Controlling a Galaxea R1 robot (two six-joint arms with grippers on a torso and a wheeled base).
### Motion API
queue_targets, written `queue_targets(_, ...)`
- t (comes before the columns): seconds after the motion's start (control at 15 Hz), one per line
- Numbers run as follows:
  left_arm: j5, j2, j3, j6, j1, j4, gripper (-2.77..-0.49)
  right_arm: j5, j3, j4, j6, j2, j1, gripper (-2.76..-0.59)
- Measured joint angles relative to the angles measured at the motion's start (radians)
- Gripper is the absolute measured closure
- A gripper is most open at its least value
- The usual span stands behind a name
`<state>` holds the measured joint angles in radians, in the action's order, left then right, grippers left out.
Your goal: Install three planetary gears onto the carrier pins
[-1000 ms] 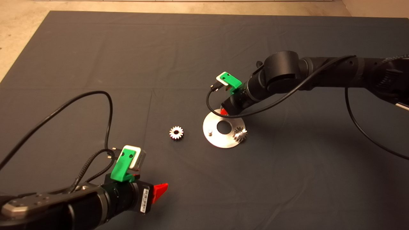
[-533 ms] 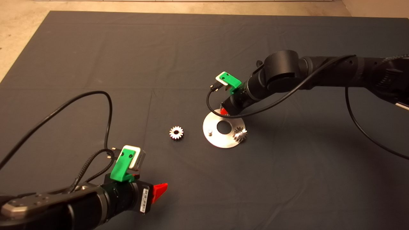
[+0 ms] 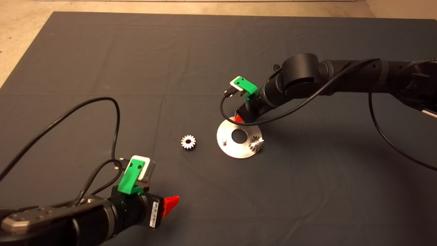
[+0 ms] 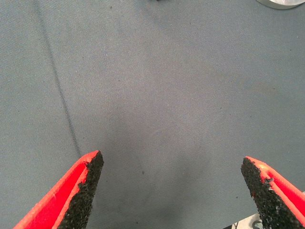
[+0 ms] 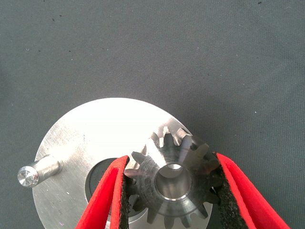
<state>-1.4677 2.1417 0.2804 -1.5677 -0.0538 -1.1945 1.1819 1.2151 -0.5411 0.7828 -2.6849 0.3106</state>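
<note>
Right hand (image 5: 172,183) clenched on 1 planetary gear (image 5: 174,183) just above round plate (image 5: 90,138).

From my head view I log a dark mat (image 3: 191,58) covering nearly the whole frame, wrinkled, with a faint crease running across it at mid-height and another running down from near the centre. Pale beige floor (image 3: 20,37) shows along the top edge and in the upper left and upper right corners.
</note>
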Motion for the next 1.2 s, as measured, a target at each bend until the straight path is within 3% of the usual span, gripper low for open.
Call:
queue_targets(1.07,0.000,-0.007,0.000,0.000,0.000,0.000,-2.06,-0.002,0.001,0.000,-0.021,0.000,0.000,-0.97)
queue_targets(1.2,0.000,-0.006,0.000,0.000,0.000,0.000,-2.06,-0.010,0.003,0.000,-0.023,0.000,0.000,-0.97)
